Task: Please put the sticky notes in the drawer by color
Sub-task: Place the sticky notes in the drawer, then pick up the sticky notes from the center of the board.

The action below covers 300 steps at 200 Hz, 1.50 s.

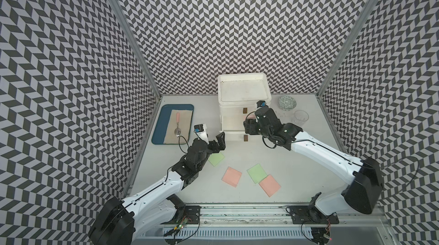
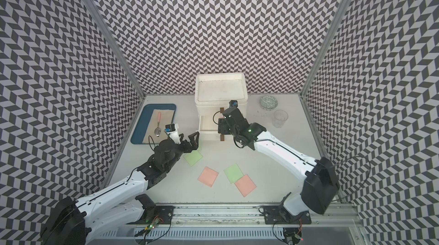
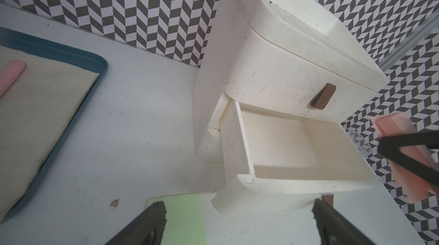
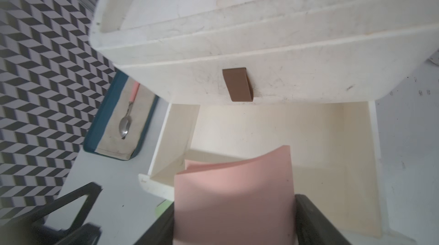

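Note:
The white drawer chest (image 1: 242, 89) stands at the back. The drawer (image 4: 308, 132) under its shut top one is pulled out, and what shows of its floor is bare. My right gripper (image 4: 234, 227) hangs over it, holding a bowed salmon pink sticky note (image 4: 234, 196) by two opposite edges. My left gripper (image 1: 217, 145) stands open in front of the chest's left corner, over a green note (image 3: 185, 217) without touching it. Another green note (image 1: 257, 173) and two pink notes (image 1: 232, 176) (image 1: 269, 185) lie flat on the table nearer the front.
A blue tray (image 1: 158, 125) with a beige cloth and a pink-handled spoon (image 1: 177, 125) sits at the back left. A patterned bowl (image 1: 287, 103) and a clear cup (image 1: 301, 117) stand right of the chest. Patterned walls enclose the table.

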{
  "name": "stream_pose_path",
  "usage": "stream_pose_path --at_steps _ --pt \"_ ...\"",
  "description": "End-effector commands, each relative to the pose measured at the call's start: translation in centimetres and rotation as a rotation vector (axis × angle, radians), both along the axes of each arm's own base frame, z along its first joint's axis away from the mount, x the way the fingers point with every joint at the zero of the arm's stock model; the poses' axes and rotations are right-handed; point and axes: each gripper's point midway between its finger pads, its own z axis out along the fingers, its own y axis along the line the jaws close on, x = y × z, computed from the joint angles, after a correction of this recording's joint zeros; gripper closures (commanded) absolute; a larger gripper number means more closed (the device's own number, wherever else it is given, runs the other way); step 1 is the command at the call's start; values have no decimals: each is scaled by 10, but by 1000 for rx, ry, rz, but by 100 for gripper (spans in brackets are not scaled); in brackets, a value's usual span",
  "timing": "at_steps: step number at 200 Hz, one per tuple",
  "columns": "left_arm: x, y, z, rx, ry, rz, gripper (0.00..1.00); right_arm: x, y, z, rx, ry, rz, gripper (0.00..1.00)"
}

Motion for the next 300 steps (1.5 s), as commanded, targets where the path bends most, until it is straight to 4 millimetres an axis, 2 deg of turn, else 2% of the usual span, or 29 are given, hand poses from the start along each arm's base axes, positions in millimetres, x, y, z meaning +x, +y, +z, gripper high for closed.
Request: stream_pose_path --at_steps 1,40,60,80,103,123,137,152,166,176,205,255,300 --pt "0 6 2 25 -23 29 0 31 3 12 -35 -82 -18 26" --pt "0 17 2 29 -20 86 0 43 1 1 -99 -69 -37 14" --pt "1 25 -2 33 -4 129 0 35 0 5 -94 -52 -18 12" --pt "2 30 -6 29 10 156 0 17 1 11 -85 -39 33 12" --pt "3 30 -7 25 13 154 0 -28 17 14 -77 -42 170 12" --pt "4 38 -12 6 31 191 0 -87 43 -5 -83 -7 359 12" --pt "4 46 -17 -14 55 230 0 -132 61 -30 -98 15 495 12" --pt "6 49 -20 -30 73 222 0 -170 66 -70 -141 63 581 11" --pt "8 52 -23 -48 90 213 0 -188 67 -101 -161 112 620 11" --pt "8 54 -24 -56 96 214 0 -198 71 -115 -146 129 668 10" --pt "7 62 -24 -72 94 232 0 -200 84 -141 -229 100 709 10" --pt "7 67 -25 -85 90 236 0 -194 112 -161 -353 52 817 8" --pt "7 69 -23 -78 85 241 0 -194 103 -189 -449 98 833 7"
